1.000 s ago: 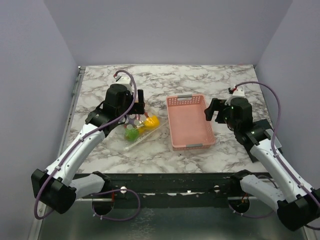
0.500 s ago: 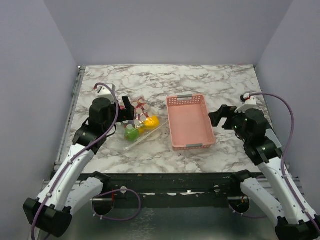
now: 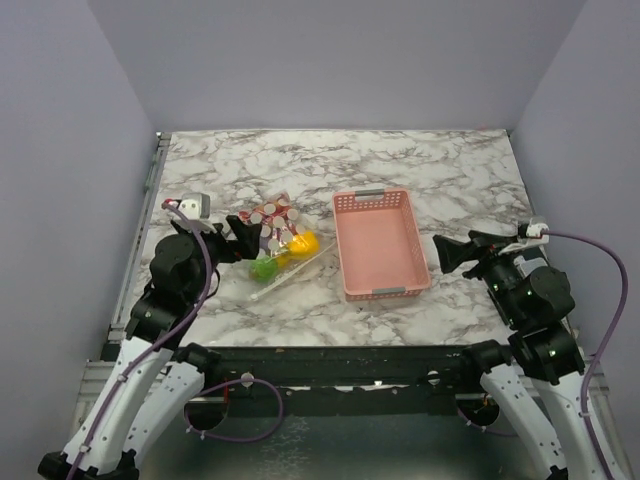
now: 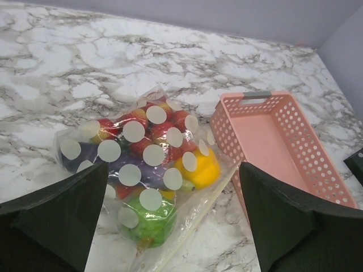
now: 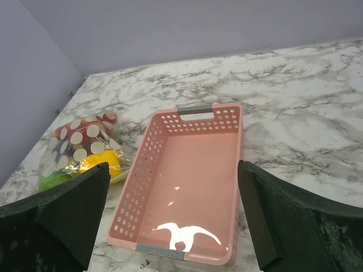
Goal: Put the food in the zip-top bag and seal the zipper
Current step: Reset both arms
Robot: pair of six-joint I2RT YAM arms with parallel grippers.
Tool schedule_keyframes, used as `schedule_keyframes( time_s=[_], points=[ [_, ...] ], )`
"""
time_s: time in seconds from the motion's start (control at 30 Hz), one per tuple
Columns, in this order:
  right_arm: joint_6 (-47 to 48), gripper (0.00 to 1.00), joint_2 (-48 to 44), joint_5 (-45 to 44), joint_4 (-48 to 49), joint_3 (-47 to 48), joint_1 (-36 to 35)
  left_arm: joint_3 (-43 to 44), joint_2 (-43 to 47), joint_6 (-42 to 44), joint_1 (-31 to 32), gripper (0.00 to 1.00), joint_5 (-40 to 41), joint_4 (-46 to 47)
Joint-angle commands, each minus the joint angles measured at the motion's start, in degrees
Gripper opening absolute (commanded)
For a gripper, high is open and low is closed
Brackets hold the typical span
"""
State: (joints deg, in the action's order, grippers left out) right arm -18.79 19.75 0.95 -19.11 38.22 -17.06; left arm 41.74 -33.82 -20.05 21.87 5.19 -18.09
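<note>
Left wrist view: filled zip-top bag (image 4: 142,170) ahead

Holding the food (image 4: 195,170), it lies toward the table's (image 3: 400,165) left edge, before the left gripper (image 3: 250,236), fingers spread. Its zipper (image 4: 198,218) runs diagonally toward the pink basket (image 3: 345,250). Right gripper (image 3: 448,250), likewise spread, stands farther off.

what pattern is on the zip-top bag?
White round dots on the clear zip-top bag; it shows best in the left wrist view.

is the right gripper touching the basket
Apart. In the right wrist view the fingers of the right gripper sit open, back from the basket, marble showing between each finger and its rim.
</note>
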Motion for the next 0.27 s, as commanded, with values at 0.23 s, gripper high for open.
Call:
schedule_keyframes(
  time_s=[0.23],
  points=[
    [1.5, 1.0, -1.0, 1.5, 1.0, -1.0, 0.0, -1.1, 6.6, 0.4, -0.1, 0.99, -0.9, 2.6]
  ],
)
